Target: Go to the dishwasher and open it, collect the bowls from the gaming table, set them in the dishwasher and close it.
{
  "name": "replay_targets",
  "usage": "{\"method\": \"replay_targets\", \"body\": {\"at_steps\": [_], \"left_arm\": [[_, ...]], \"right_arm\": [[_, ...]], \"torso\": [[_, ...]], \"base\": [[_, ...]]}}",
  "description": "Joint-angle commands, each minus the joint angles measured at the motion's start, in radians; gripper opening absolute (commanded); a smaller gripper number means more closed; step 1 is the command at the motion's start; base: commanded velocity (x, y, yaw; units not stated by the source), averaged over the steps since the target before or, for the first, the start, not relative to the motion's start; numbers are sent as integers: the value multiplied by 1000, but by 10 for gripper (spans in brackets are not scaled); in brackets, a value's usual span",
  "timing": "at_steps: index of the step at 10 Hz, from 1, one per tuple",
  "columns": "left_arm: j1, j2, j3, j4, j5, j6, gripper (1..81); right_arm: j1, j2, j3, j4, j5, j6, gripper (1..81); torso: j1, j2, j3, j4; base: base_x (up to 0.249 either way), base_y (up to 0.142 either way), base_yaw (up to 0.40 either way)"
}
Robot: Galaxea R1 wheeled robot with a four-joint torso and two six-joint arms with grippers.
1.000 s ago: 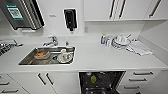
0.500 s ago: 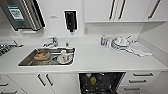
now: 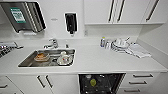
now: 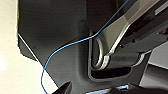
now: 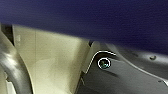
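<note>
A long white counter runs across the kitchen. The dishwasher sits under the counter, right of the sink, and it is open, dark inside. A pale yellow-green bowl lies in its rack. The steel sink is set into the counter and holds dirty dishes. Behind the sink stands the tap. A stack of plates and a cloth rest on the counter, far right of the sink. You cannot tell if either robot hand is spread or pressed together.
</note>
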Motion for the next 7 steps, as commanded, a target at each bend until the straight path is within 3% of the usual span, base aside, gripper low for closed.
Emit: {"method": "replay_targets", "body": {"at_steps": [1, 5, 7], "left_arm": [[-1, -6, 1, 7, 48, 4, 811], [0, 1, 1, 9, 48, 6, 811], [-6, 7, 1, 12, 48, 7, 811]], "right_arm": [[156, 69, 106, 24, -37, -98, 811], [200, 64, 140, 12, -39, -98, 811], [229, 18, 152, 15, -118, -98, 811]], "torso": [[0, 0, 0, 0], [1, 0, 0, 0], [3, 0, -1, 0]], "base": [[0, 0, 0], [0, 0, 0], [0, 0, 0]]}}
